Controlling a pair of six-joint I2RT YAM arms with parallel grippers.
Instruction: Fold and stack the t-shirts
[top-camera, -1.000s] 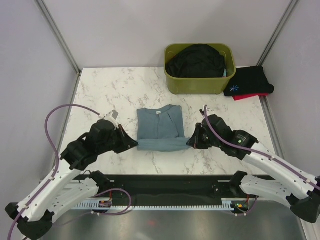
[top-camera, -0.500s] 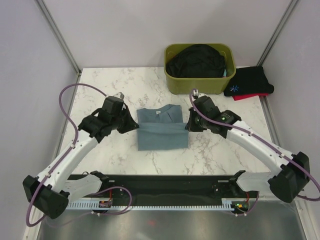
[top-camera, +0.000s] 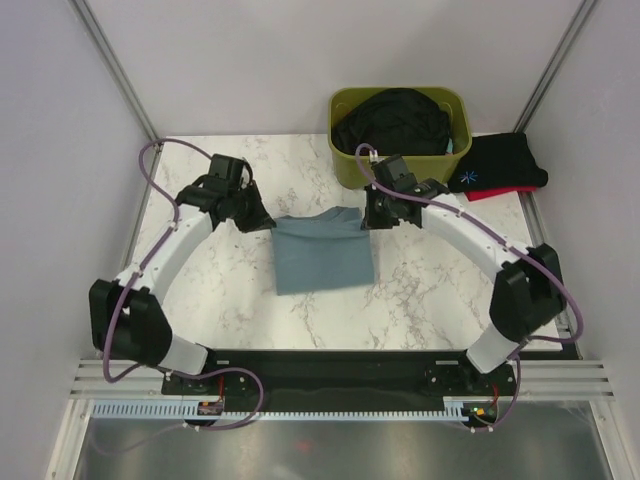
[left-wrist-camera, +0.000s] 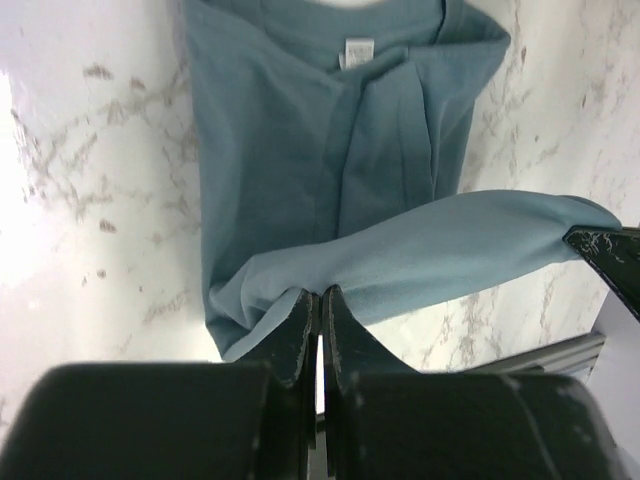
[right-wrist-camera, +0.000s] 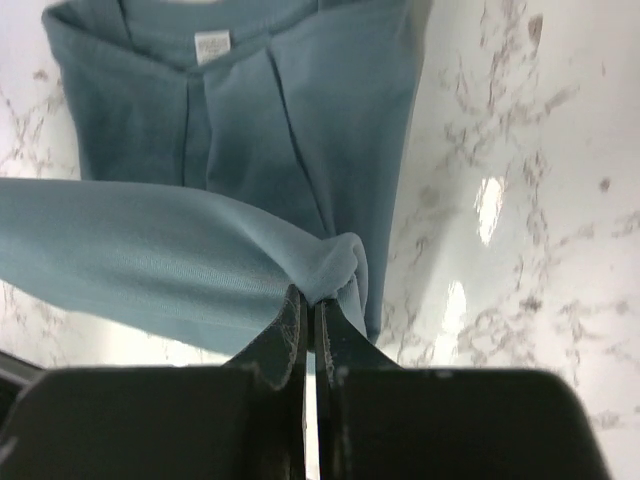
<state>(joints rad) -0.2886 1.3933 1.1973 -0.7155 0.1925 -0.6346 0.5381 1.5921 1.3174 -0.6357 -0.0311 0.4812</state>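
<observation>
Holding tee: I saw the teal tee (top-camera: 322, 255) on the table (top-camera: 215, 290), its near hem lifted across the body.
Left gripper (left-wrist-camera: 318, 297): fingers closed on the hem's left corner — pinched thin.
Right gripper (right-wrist-camera: 308, 297): clamped on the right corner.
Bin (top-camera: 400, 172): black tee (top-camera: 392, 122) heaped inside.

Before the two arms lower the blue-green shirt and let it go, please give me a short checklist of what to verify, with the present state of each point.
1. Left pincer shut on the hem of the teal t-shirt: ok.
2. Right pincer shut on the same hem: ok.
3. Hem carried up to the collar end: ok in the top view.
4. Hem lying flat on the layer below: not ok; both wrist views show it lifted.
5. Right pincer apart from the olive bin: cannot tell; they look very near in the top view.
</observation>
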